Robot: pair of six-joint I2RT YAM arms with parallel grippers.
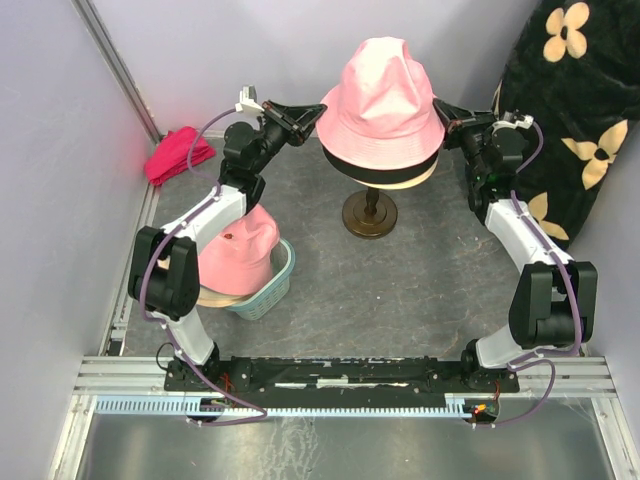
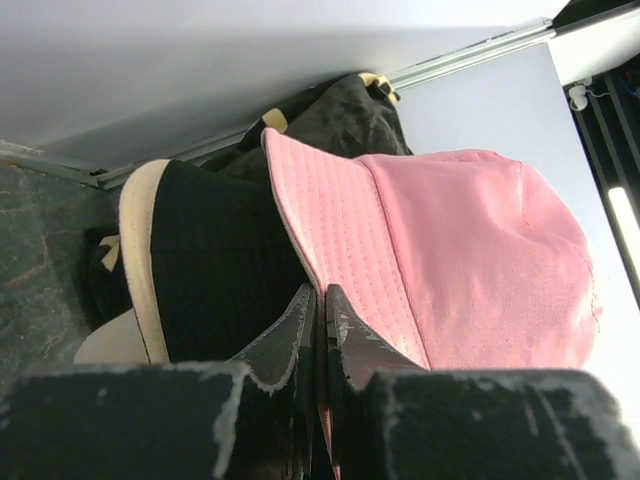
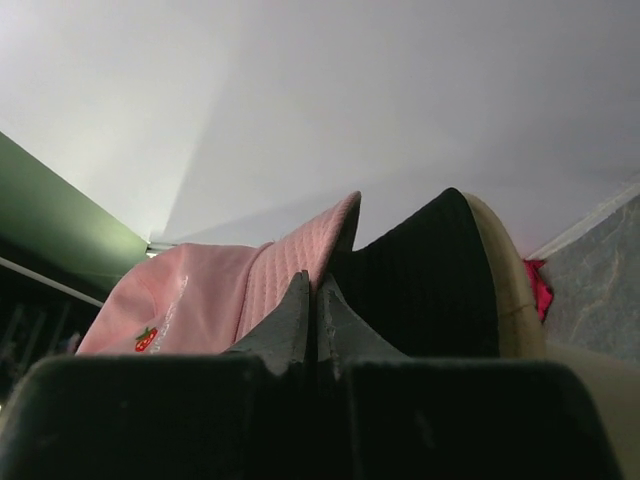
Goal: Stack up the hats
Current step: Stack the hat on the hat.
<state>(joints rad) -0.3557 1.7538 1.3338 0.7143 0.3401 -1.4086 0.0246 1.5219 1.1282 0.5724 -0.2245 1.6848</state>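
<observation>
While pink hat (image 1: 385, 95) sits topmost, left gripper (image 1: 319, 112), right gripper (image 1: 439, 104) clamp opposite brim edges.

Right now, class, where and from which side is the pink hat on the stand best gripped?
Grip the pink hat by its brim, from either side: it juts out as a thin flap over the black hat, while the crown is round. The left hand and right hand pinch it there.

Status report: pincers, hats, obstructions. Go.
Left pincer shut on top pink hat brim; right pincer likewise. Top pink hat over black hat on stand. Second pink hat in basket. Nothing in the way.
</observation>
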